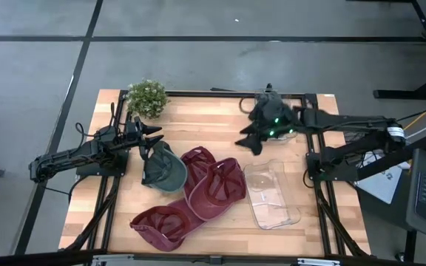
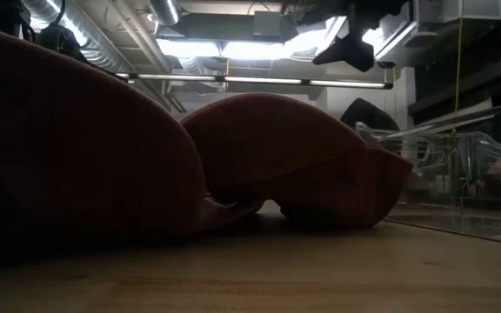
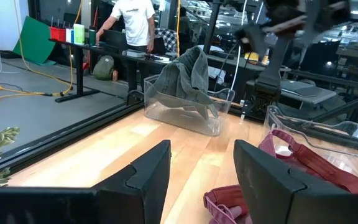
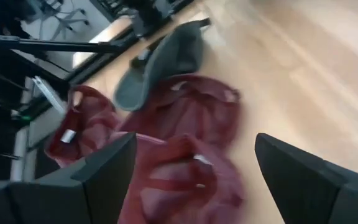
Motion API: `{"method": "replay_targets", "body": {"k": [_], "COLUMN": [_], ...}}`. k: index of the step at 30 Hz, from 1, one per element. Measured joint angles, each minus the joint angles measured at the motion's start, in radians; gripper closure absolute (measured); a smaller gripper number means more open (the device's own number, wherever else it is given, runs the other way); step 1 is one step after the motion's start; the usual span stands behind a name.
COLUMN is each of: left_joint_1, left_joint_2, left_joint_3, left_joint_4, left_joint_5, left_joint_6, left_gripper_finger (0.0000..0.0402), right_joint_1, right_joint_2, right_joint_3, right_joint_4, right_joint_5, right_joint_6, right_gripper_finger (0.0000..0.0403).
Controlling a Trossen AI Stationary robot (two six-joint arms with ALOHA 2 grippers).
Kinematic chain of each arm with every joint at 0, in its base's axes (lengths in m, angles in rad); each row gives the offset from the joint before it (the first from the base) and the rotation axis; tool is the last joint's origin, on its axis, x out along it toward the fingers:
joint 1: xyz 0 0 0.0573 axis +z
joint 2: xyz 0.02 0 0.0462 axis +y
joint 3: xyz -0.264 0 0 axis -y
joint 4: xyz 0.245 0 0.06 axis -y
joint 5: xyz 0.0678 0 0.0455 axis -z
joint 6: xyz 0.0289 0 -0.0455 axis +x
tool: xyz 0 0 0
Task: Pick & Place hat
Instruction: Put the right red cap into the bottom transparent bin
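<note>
A dark green cap [image 1: 165, 170] [image 4: 163, 65] lies on the table at centre left. Three maroon caps [image 1: 214, 188] [image 4: 185, 115] lie beside it, overlapping toward the near edge, and they fill the low view [image 2: 277, 156]. Another grey-green cap [image 3: 186, 78] is draped in a clear bin [image 3: 182, 115] by the far right. My left gripper [image 1: 154, 139] [image 3: 201, 180] is open, just left of the green cap and touching nothing. My right gripper [image 1: 251, 142] [image 4: 194, 180] [image 2: 348, 50] is open and hangs above the table, right of the maroon caps.
A second clear bin [image 1: 272, 193] [image 3: 319, 130] [image 2: 459, 165] stands at the near right, beside the maroon caps. A small potted plant [image 1: 147, 98] sits at the far left corner. A person [image 3: 132, 22] stands in the room beyond. Bare wood shows along the far edge.
</note>
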Motion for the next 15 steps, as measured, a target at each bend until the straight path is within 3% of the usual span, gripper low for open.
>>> {"method": "replay_targets", "body": {"k": [10,15], "left_joint_1": [0.000,0.000], "left_joint_2": [0.000,0.000], "left_joint_3": [0.000,0.000], "left_joint_4": [0.000,0.000], "left_joint_5": [0.000,0.000], "left_joint_6": [0.000,0.000], "left_gripper_finger": [0.0227,0.0226], "right_joint_1": [0.208,0.223], "right_joint_2": [0.232,0.330], "right_joint_3": [0.000,0.032], "right_joint_4": [0.288,0.213], "right_joint_5": [0.024,0.024], "right_joint_6": [0.288,0.291], "right_gripper_finger": [0.0079,0.0079]}}
